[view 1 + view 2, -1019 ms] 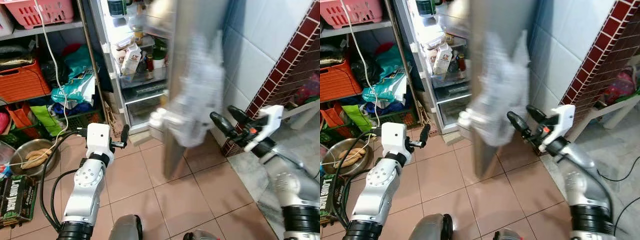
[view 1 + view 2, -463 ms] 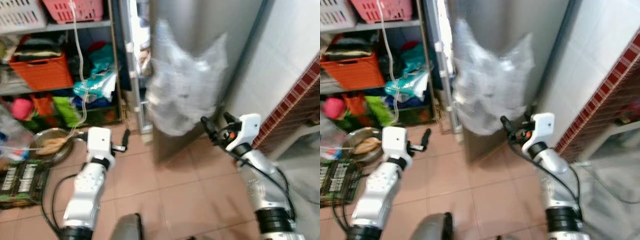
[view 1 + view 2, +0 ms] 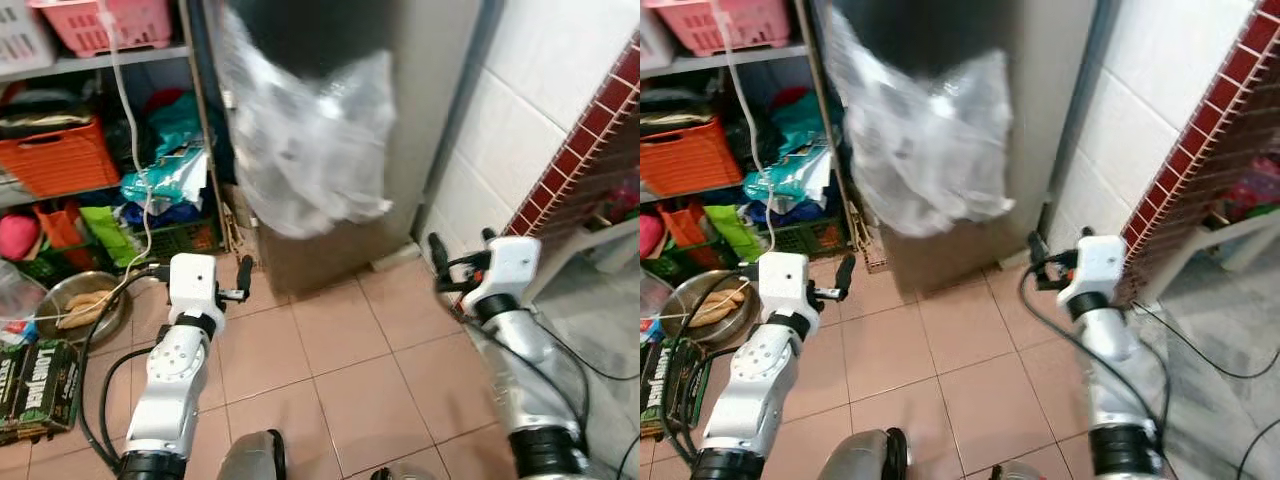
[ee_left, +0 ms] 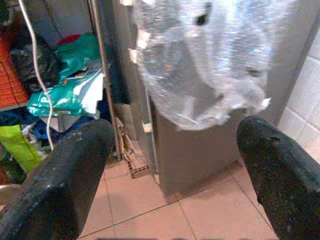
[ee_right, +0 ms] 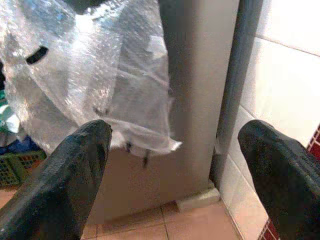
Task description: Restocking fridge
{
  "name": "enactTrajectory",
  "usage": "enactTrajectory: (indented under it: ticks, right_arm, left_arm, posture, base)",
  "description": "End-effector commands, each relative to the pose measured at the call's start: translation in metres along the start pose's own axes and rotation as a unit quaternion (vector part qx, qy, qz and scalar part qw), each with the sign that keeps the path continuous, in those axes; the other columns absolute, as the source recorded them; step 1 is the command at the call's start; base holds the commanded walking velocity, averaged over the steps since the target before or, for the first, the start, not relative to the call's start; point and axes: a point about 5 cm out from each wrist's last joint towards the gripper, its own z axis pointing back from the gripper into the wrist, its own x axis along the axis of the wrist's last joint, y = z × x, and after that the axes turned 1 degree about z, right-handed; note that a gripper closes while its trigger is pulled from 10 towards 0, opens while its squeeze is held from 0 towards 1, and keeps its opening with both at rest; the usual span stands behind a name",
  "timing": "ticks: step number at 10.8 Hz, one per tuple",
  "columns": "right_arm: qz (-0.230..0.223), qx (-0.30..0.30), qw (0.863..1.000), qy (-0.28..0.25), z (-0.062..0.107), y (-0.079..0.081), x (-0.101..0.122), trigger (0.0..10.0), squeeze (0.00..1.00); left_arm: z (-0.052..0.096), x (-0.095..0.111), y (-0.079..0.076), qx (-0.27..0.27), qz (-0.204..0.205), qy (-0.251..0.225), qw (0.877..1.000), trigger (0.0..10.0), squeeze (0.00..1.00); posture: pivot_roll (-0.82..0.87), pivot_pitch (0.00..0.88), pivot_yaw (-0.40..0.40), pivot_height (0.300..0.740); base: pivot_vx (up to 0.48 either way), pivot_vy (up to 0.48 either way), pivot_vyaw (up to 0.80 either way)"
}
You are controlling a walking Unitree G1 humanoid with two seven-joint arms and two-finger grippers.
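Both grippers, left gripper (image 3: pixel 243 275) and right gripper (image 3: pixel 460 256), gape wide and empty facing the tall grey metal fridge door (image 3: pixel 425 110) with crinkly clear plastic sheet (image 3: pixel 305 150), apparently closed, so restocking probably needs reopening.

fridge door (image 3: pixel 400 130) now swung shut, interior hidden, R arm pulled back

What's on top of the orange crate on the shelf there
Dark bundled items rest on the orange crate, under the shelf board holding a pink basket. What those items are, and the crate's contents, cannot be seen.
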Motion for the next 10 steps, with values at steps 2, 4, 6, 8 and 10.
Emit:
enactTrajectory:
  ticks: [2,4,6,8,10]
  right_arm:
    - [0.015,-0.011,1.0,0.004,0.0012,0.0056,-0.002,10.0,0.0]
    - [0.038,-0.026,0.999,0.008,-0.0004,0.0043,-0.003,10.0,0.0]
    - [0.037,-0.037,0.999,0.014,-0.0004,0.0051,-0.0065,10.0,0.0]
    - [0.04,-0.041,0.998,0.012,-0.0004,0.0064,-0.0071,10.0,0.0]
    - [0.04,-0.041,0.998,0.012,-0.0004,0.0064,-0.0071,10.0,0.0]
  left_arm:
    - [-0.0001,0.0014,0.0024,0.007,-0.002,-0.006,1.0,10.0,0.0]
    - [0.0017,0.0018,0.0002,0.004,-0.001,-0.011,1.0,10.0,0.0]
    - [0.0011,0.0023,-0.0017,0.0,-0.003,-0.01,1.0,10.0,0.0]
    - [0.0004,0.0027,-0.0014,-0.001,-0.003,-0.01,1.0,10.0,0.0]
    - [0.0004,0.0027,-0.0014,-0.001,-0.003,-0.01,1.0,10.0,0.0]
  posture:
    - [0.05,0.042,0.026,0.74]
    - [0.05,0.041,0.029,0.74]
    - [0.05,0.04,0.038,0.74]
    - [0.05,0.038,0.04,0.74]
    - [0.05,0.038,0.04,0.74]
  base:
    - [0.0,0.0,0.0]
    - [0.0,0.0,0.0]
    - [0.0,0.0,0.0]
    - [0.0,0.0,0.0]
    - [0.0,0.0,0.0]
